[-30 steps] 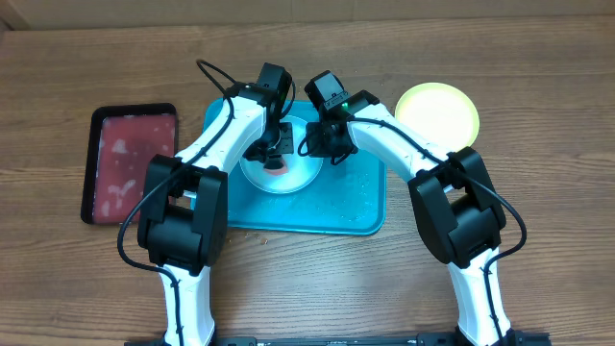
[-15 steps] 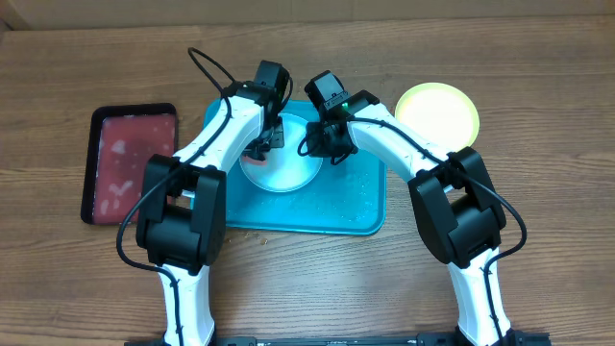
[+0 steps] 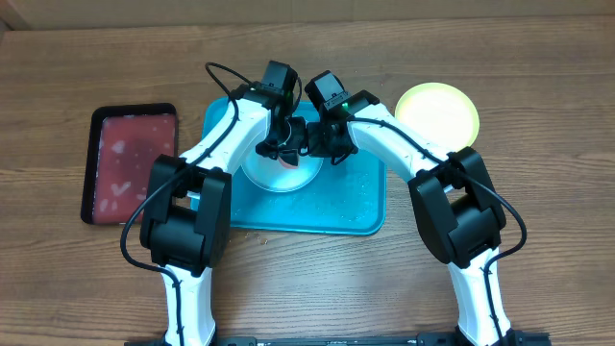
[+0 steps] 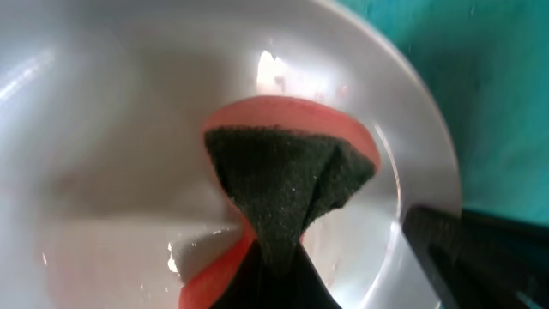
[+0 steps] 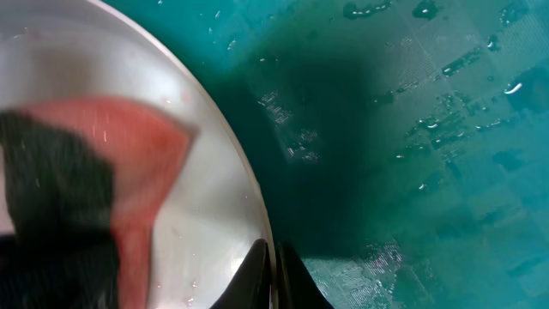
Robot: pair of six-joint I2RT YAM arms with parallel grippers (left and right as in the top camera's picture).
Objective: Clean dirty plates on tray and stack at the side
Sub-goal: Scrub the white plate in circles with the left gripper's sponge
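Observation:
A white plate (image 3: 279, 179) lies on the turquoise tray (image 3: 357, 208). My left gripper (image 3: 280, 148) is shut on a red sponge with a dark green scrub face (image 4: 290, 176), pressed onto the white plate (image 4: 103, 129) near its right rim. My right gripper (image 3: 312, 144) is shut on the rim of the white plate (image 5: 230, 206), its fingers (image 5: 273, 276) pinching the edge over the wet tray (image 5: 412, 129). The sponge (image 5: 86, 172) also shows in the right wrist view. A yellow-green plate (image 3: 437, 111) sits on the table right of the tray.
A dark-red, black-rimmed tray (image 3: 130, 163) lies on the wooden table left of the turquoise tray. Water drops cover the turquoise tray's right half (image 3: 360, 183). Both arms meet above the tray's back part.
My left gripper has swept the sponge across the white plate, first up and left, then right toward my right gripper. The right gripper has kept its hold on the rim.

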